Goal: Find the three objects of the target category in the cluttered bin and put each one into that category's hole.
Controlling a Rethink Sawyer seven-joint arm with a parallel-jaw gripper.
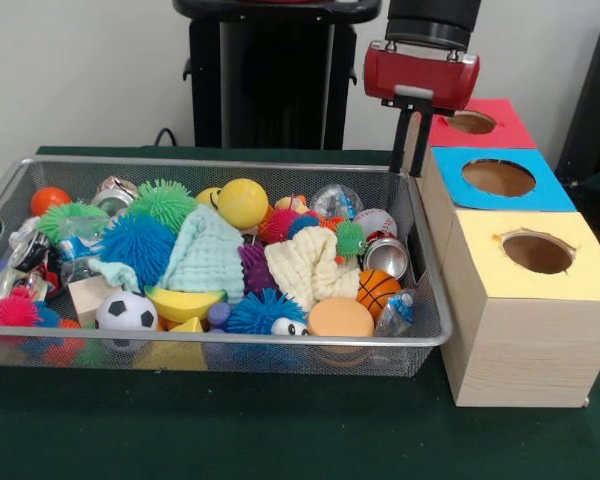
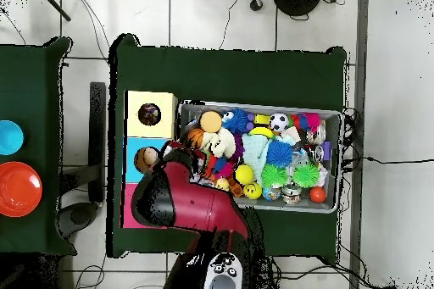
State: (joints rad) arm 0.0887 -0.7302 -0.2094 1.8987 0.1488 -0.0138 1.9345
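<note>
The wire-mesh bin [image 1: 220, 162] lies on the green table, full of toys; it also shows in the overhead view [image 2: 258, 106]. A crinkly wad with red and blue marks [image 1: 337, 200] lies by the back rim at the right. A whitish-grey wad [image 1: 395, 312] sits in the front right corner. Another whitish crumpled thing [image 1: 28, 245] at the left end may be a third. The yellow-topped box's hole [image 1: 537, 252] [image 2: 149, 114] is right of the bin. My gripper [image 1: 408, 150] hangs over the gap between the bin's back right corner and the boxes, holding nothing I can see.
A blue-topped box [image 1: 555, 190] and a red-topped box [image 1: 510, 125] stand behind the yellow one. A mint towel [image 1: 208, 255], a cream towel [image 1: 305, 265], spiky balls, cans and a soccer ball [image 1: 126, 311] crowd the bin. An orange bowl [image 2: 19, 188] sits on a side table.
</note>
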